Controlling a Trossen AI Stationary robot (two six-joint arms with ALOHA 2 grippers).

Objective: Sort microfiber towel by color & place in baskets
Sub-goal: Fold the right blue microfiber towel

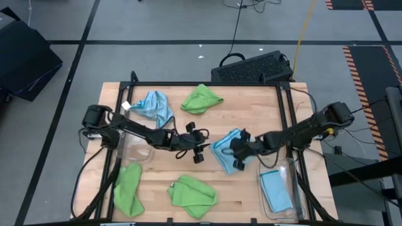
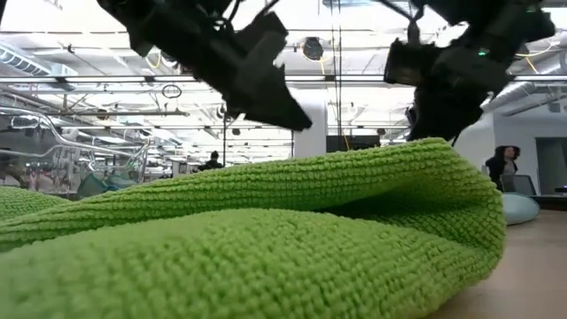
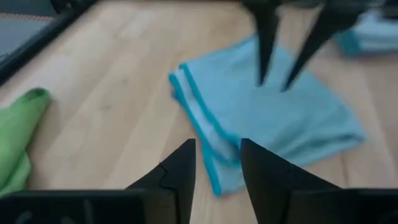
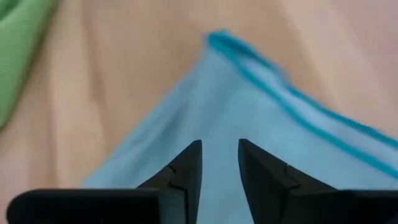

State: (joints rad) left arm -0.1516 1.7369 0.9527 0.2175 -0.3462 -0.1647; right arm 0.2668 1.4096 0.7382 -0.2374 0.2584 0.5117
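**Pinching the middle blue towel cleanly**

While the right gripper point(image 1: 237, 152) hangs slightly parted and empty over the light blue towel point(image 1: 226, 148) at the table's middle, it should drop straight, pinch one fold, then lift toward the clear basket point(image 1: 288, 188) at the right front corner. The left gripper point(image 1: 200, 145) waits alongside, narrowly open, empty.

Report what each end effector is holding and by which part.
Nothing is held. The right end effector is open over the blue towel; the left end effector is open and empty beside it.

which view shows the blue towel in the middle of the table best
The left wrist view: the whole folded blue towel shows. The high view shows it small, partly under the right gripper. The right wrist view shows only a corner; the low view, just a bit.
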